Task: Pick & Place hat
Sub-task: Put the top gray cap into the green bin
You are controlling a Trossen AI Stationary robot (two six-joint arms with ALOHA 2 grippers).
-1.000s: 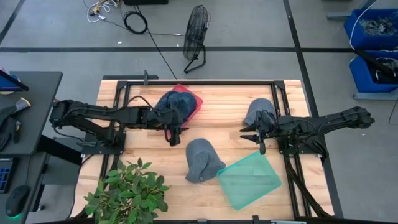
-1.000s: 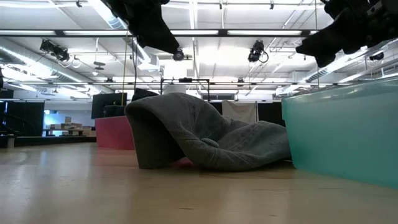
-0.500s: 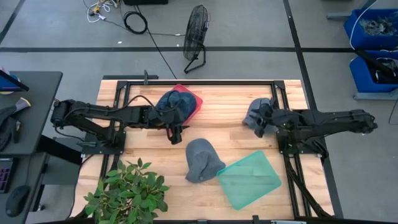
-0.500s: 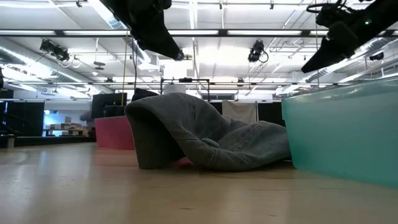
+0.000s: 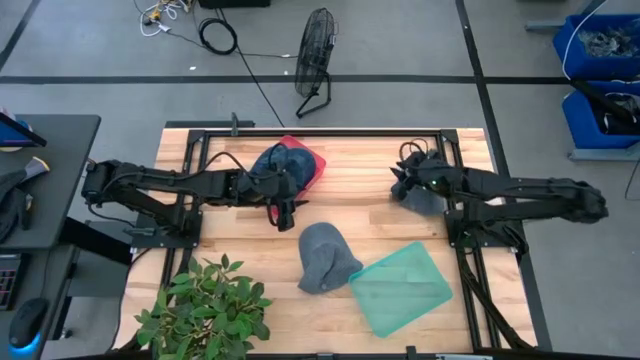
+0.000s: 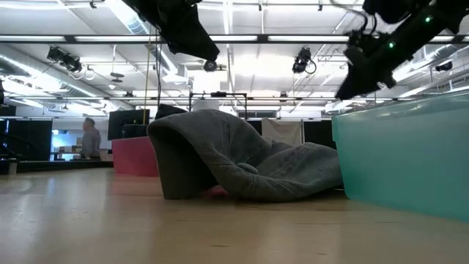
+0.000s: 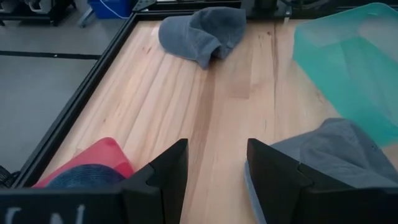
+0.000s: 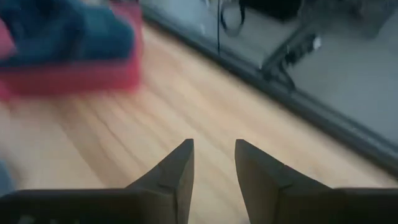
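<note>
One grey hat [image 5: 325, 257] lies crumpled on the table's middle, brim side down, also in the low view [image 6: 242, 165]. A second grey hat [image 5: 427, 199] lies near the right arm's base. A blue hat [image 5: 277, 165] sits in the red bin [image 5: 311, 162]. A teal bin [image 5: 400, 288] stands near the right front. My left gripper [image 5: 283, 218] hovers open between the red bin and the middle hat, its fingers apart in the wrist view [image 7: 217, 155]. My right gripper [image 5: 398, 180] hovers open above the left edge of the second grey hat, facing the red bin [image 8: 68, 68].
A potted plant [image 5: 205, 310] stands at the near left corner. The black frame rails [image 5: 320, 130] run around the table. Bare wood [image 5: 360, 190] lies between the two grippers. A person [image 6: 90, 139] stands far off in the room behind.
My right gripper has moved from near the teal bin's far corner toward the table's far edge, swinging round until it faces left over the second grey hat. The hats and bins lie where they were.
</note>
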